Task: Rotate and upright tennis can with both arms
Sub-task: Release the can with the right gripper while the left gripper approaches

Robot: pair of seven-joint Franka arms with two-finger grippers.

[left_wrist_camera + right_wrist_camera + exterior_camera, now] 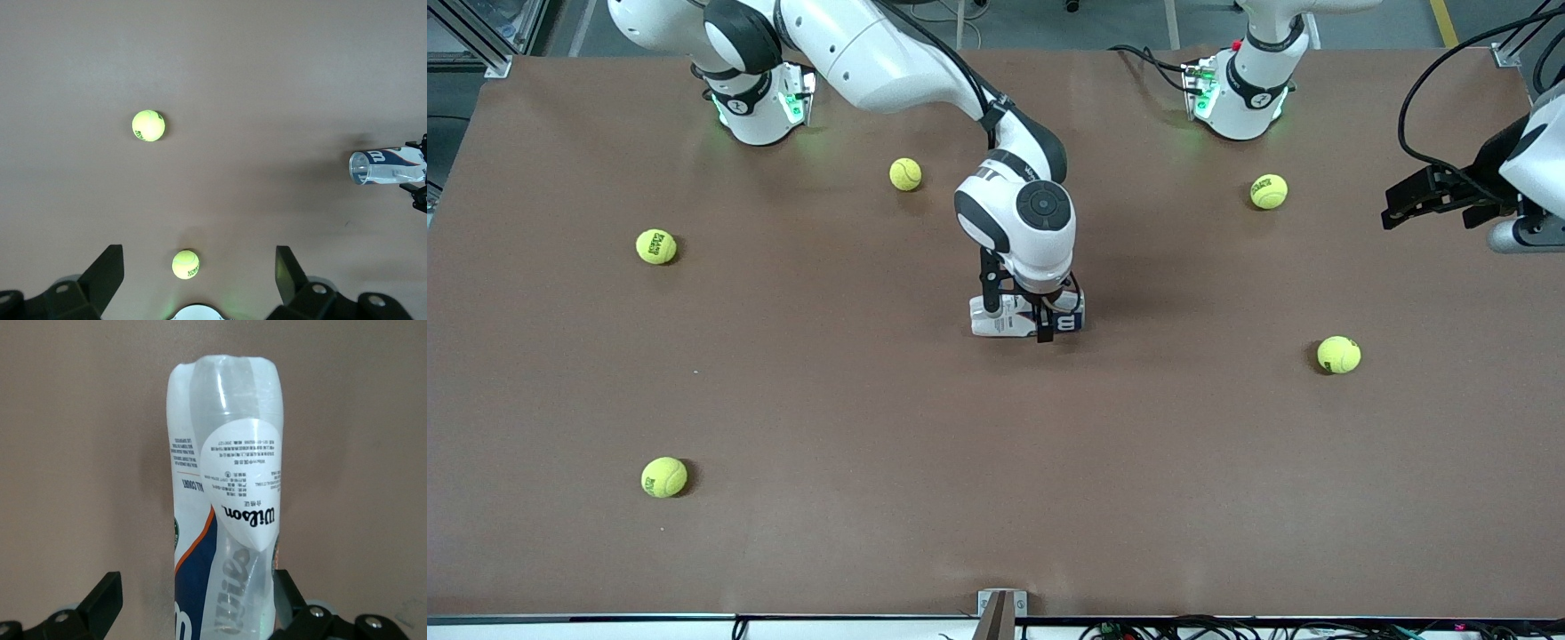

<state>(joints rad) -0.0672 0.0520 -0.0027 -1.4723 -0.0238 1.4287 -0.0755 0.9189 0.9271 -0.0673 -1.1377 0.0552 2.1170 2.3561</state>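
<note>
Looking from the edge nearest the front camera, I see one tennis ball (663, 476) low toward my right arm's end of the table (871, 498). Farther in, another ball (1338, 354) lies toward my left arm's end. Near the table's middle the tennis can (1009, 317) lies on its side, and my right gripper (1024, 313) is down over it, fingers spread wide with one on each side of the can; I cannot tell whether they touch it. Farther still lie three more balls (655, 246) (1268, 191) (905, 173). My left gripper (1423, 200) waits in the air over my left arm's end of the table, fingers wide apart and holding nothing, well apart from the can.
</note>
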